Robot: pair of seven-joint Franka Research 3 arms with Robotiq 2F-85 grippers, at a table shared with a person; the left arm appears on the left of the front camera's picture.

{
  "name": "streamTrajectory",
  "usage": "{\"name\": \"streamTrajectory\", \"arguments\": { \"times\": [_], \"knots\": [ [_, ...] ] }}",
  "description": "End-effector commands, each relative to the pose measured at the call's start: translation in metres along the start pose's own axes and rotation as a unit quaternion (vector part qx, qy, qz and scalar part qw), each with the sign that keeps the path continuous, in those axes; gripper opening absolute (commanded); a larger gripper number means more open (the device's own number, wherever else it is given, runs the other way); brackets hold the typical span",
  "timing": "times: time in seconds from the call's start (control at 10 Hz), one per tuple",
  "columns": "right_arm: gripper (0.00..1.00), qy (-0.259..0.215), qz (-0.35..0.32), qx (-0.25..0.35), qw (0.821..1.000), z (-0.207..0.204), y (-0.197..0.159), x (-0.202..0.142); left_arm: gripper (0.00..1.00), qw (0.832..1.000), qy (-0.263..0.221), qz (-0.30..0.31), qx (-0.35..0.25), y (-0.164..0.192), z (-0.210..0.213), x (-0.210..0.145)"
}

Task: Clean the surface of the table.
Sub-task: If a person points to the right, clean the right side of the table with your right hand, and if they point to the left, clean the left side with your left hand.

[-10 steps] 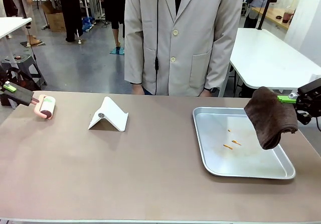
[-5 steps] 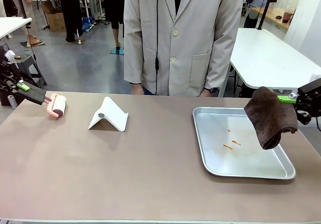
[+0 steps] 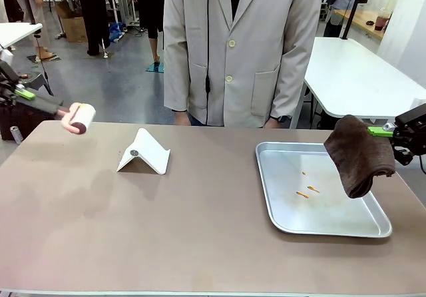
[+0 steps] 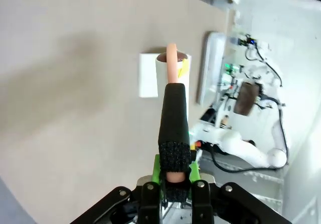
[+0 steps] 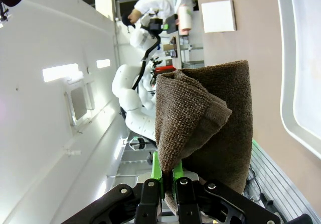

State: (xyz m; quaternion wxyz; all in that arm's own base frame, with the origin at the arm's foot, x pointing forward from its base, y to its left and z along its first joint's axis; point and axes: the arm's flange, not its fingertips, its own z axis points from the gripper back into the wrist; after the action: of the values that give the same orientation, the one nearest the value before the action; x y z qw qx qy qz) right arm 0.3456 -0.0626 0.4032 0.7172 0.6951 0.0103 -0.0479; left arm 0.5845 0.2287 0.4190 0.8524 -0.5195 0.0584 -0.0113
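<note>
Left end effector (image 4: 174, 176) is clamped tight on the black handle of a roller (image 3: 82, 117), which hangs in the air over the far-left corner of the surface (image 3: 166, 230), not touching it. Right end effector (image 3: 386, 131) is closed on a brown cloth (image 3: 358, 154) that dangles over the right side of the tray (image 3: 266, 197).

My take: the step is lifting the roller away from the surface. Steer around the white stand (image 3: 143, 154), because clipping it would shove it along.

The tray sits on the right half of the surface. It holds a few orange specks (image 3: 306, 190), probably crumbs, though they're too small to tell. Keep the cloth from dragging in them.
</note>
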Motion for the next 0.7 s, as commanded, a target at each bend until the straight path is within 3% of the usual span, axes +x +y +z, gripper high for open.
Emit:
{"name": "streamTrajectory", "arguments": {
  "times": [0.0, 0.6],
  "knots": [
    [0.0, 0.0, 0.004, -0.001, 1.0, 0.0, 0.003, -0.001, 0.22, 0.999, -0.002, -0.041, -0.036, -0.013, 0.014, -0.055],
    [0.0, 0.0, 0.004, -0.001, 1.0, 0.0, 0.003, -0.001, 0.22, 0.992, -0.035, -0.041, -0.114, 0.025, 0.055, -0.207]
  ]
}}
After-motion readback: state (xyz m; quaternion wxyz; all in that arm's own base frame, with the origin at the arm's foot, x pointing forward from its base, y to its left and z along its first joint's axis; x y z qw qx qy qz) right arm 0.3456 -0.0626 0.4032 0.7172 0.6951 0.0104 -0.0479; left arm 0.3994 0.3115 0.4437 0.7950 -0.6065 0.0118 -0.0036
